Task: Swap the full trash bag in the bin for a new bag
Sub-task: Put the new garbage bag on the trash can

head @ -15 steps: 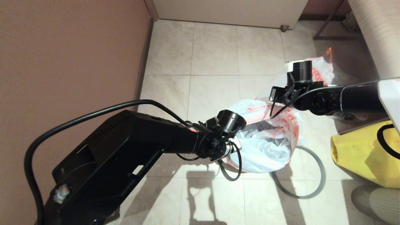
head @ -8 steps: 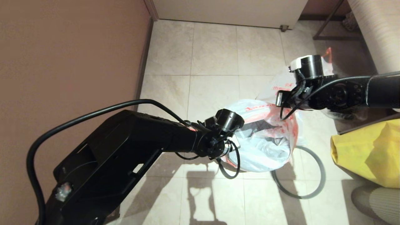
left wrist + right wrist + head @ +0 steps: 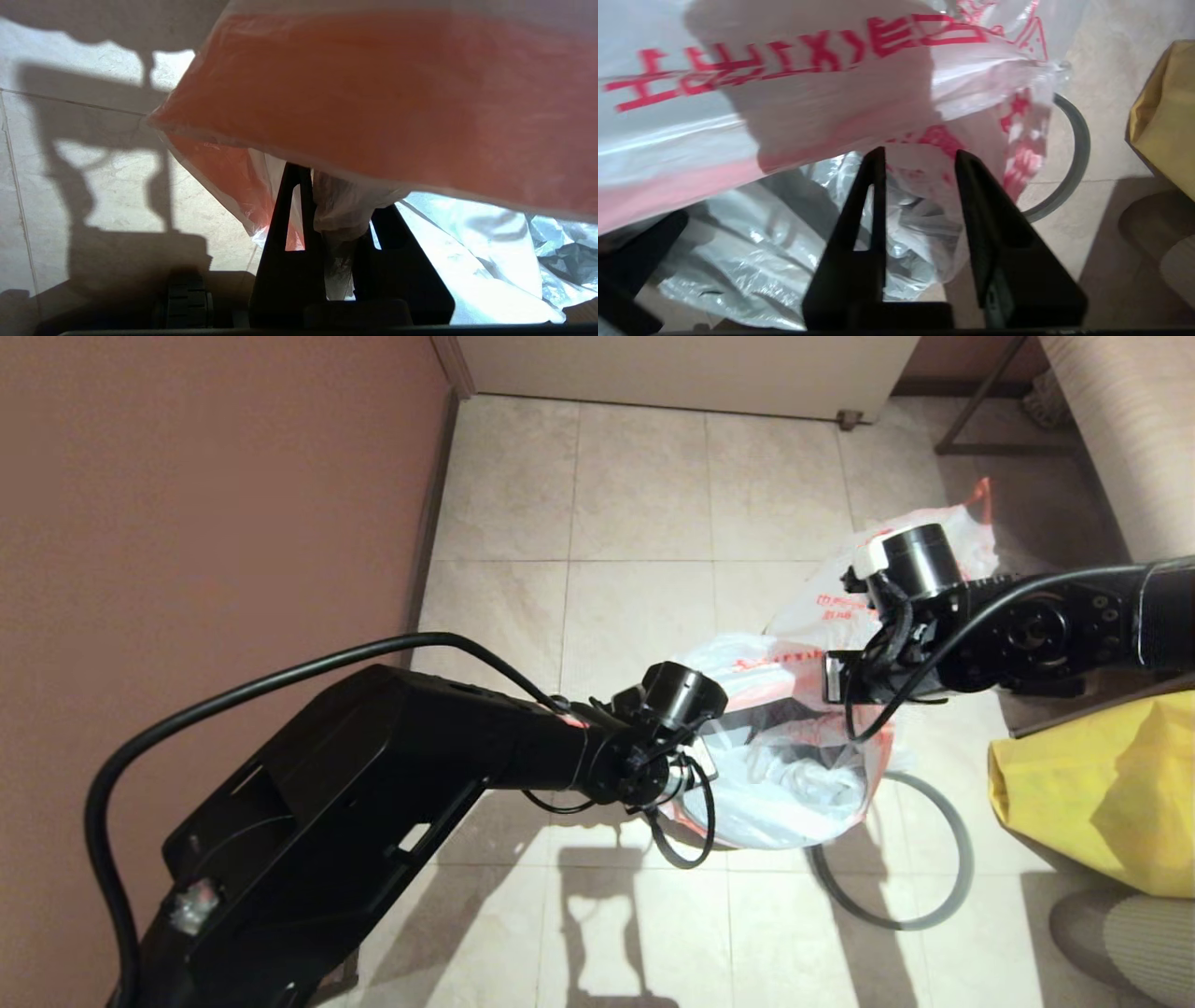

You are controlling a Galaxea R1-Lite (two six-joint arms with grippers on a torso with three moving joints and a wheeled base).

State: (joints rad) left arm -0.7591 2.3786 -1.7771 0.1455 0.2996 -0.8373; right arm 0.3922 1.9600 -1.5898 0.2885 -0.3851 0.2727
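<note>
While one new bag hangs, two end effectors

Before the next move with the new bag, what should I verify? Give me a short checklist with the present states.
1. Left gripper shut on the new bag edge: ok.
2. Right gripper holding the opposite edge: not ok; it is open, with the film just ahead.
3. Grey ring off the bin, on the floor beside it: ok.
4. Full trash bag set aside, beyond the right arm: ok.
5. Bag seated around the bin's wall: cannot tell; the film hides it.
</note>
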